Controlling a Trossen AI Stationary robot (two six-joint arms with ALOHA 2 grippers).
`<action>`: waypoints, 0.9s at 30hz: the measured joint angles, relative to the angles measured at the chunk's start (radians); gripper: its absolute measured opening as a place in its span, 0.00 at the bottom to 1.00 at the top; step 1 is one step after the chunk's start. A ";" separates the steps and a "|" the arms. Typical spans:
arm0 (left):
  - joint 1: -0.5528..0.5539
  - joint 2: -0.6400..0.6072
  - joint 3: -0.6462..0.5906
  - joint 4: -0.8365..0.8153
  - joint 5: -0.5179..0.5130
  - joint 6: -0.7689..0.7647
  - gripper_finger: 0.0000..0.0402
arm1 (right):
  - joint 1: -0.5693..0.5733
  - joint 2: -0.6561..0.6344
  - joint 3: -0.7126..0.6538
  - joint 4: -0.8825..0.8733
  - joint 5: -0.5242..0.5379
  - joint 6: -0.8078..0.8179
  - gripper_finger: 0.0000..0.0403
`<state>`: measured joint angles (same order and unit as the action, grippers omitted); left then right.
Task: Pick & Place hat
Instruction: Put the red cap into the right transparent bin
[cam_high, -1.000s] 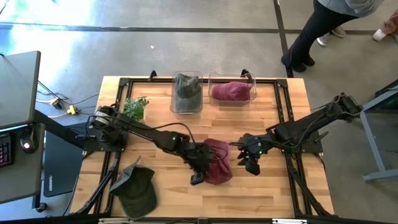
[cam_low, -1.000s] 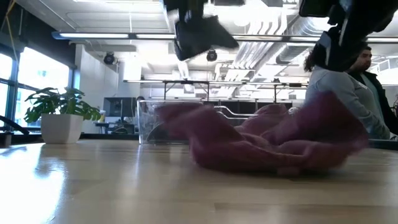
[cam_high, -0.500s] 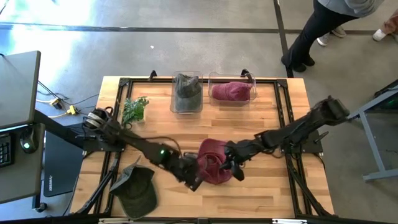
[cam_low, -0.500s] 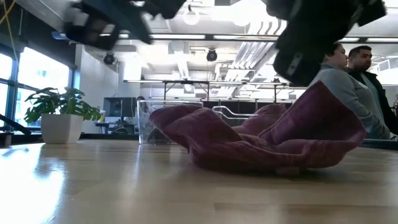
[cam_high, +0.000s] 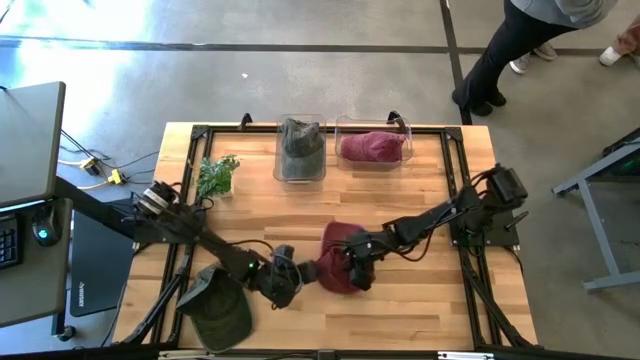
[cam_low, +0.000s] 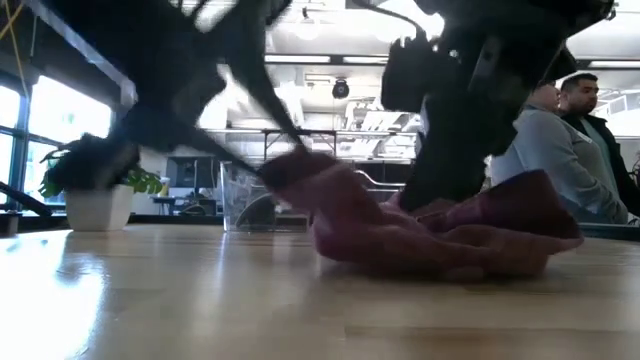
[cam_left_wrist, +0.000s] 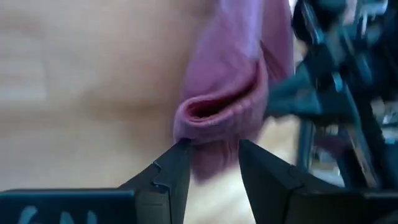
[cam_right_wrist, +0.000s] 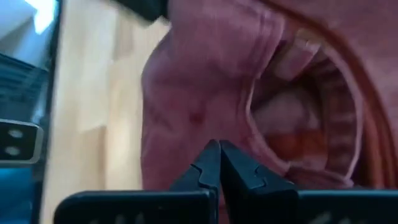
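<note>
Maroon cloth hat (cam_high: 338, 262) sitting crumpled on the wooden table (cam_high: 420, 300), sandwiched between both grippers.

Left gripper (cam_high: 287, 281) is right at the hat's near-left edge, fingers (cam_left_wrist: 171, 174) partly apart with a rolled fold of fabric between them, one tip touching it. Right gripper (cam_high: 357, 271) presses on the hat's right side with fingers (cam_right_wrist: 208, 167) pinched fully together; can't tell if any cloth is caught. Hat lies mid-table, well apart from the two clear bins (cam_high: 300, 150) at the back.
</note>
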<state>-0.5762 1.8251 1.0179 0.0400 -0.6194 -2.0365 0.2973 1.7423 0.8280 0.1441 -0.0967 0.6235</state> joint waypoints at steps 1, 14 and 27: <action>0.002 0.008 -0.013 0.034 -0.026 0.006 0.33 | 0.000 0.004 0.000 -0.011 0.001 -0.001 0.01; 0.104 0.021 0.024 0.182 0.006 0.293 0.16 | -0.010 0.006 0.000 -0.119 0.060 0.017 0.00; 0.165 -0.019 0.428 -0.607 0.228 0.542 0.04 | -0.010 -0.036 -0.001 -0.254 0.119 0.045 0.00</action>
<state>-0.4116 1.8062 1.4454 -0.5667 -0.3915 -1.4940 0.2874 1.7065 0.8272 -0.1103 0.0222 0.6687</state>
